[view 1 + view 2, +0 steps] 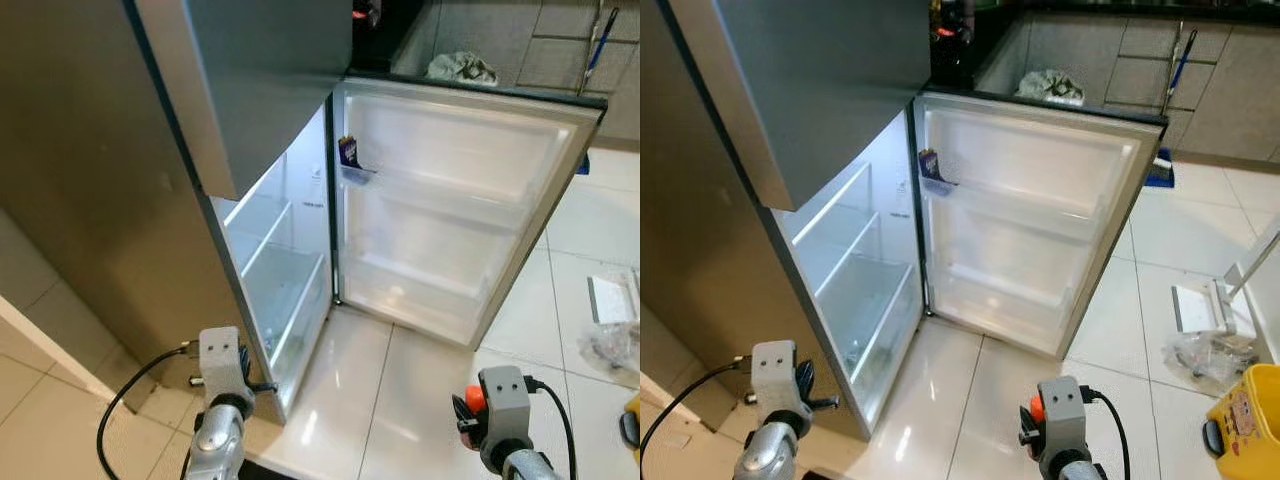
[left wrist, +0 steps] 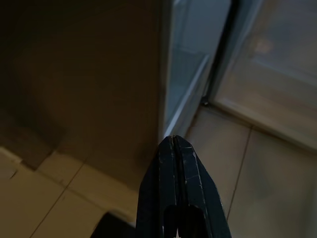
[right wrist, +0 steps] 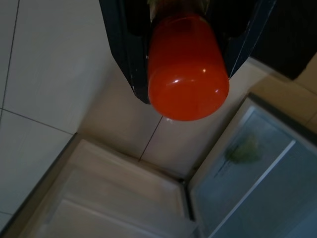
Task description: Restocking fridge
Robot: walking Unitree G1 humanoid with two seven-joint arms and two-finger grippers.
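Standing wide open, the fridge (image 1: 290, 250) shows bare glass shelves, and its door (image 1: 450, 210) swings out to the robot's right with a small dark packet (image 1: 348, 150) in the upper door shelf. The right tool (image 3: 185, 74) is clamped on an orange bottle (image 3: 188, 69), whose long axis runs across the fingers, its rounded end pointing upward. The left tool (image 2: 177, 148) is fully closed and empty, low beside the fridge's front edge.

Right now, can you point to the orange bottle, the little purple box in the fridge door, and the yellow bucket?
orange bottle (image 3: 188, 69), right wrist view, rounded end.
purple box (image 1: 348, 151), left eye view, front face.
yellow bucket (image 1: 1247, 420), right eye view, side wall.
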